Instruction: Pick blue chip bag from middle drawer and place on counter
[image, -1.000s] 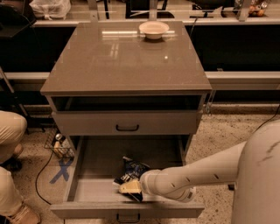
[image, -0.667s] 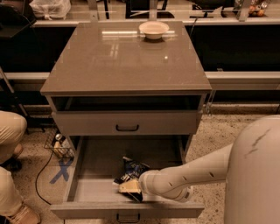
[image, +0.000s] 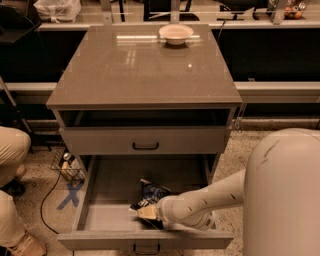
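The middle drawer (image: 107, 200) is pulled out at the bottom of the cabinet, showing its flat grey floor and a black bar handle at the front. The blue chip bag (image: 151, 192) lies crinkled on the drawer floor, near the centre. My white arm reaches in from the right, and my gripper (image: 144, 212) sits at the near end of the bag, touching it. The counter (image: 135, 70) is the glossy grey-brown slab on top of the cabinet, well above the gripper.
A cream bowl (image: 175, 34) stands at the back of the counter. A closed drawer front (image: 146, 141) with a black handle sits above the open drawer. A person's legs (image: 12, 165) are at the left. A cable and a blue floor mark (image: 70, 194) lie left of the cabinet.
My arm's upper body has swung further into view at the right. The gripper and the bag stay at about the same spot in the drawer.
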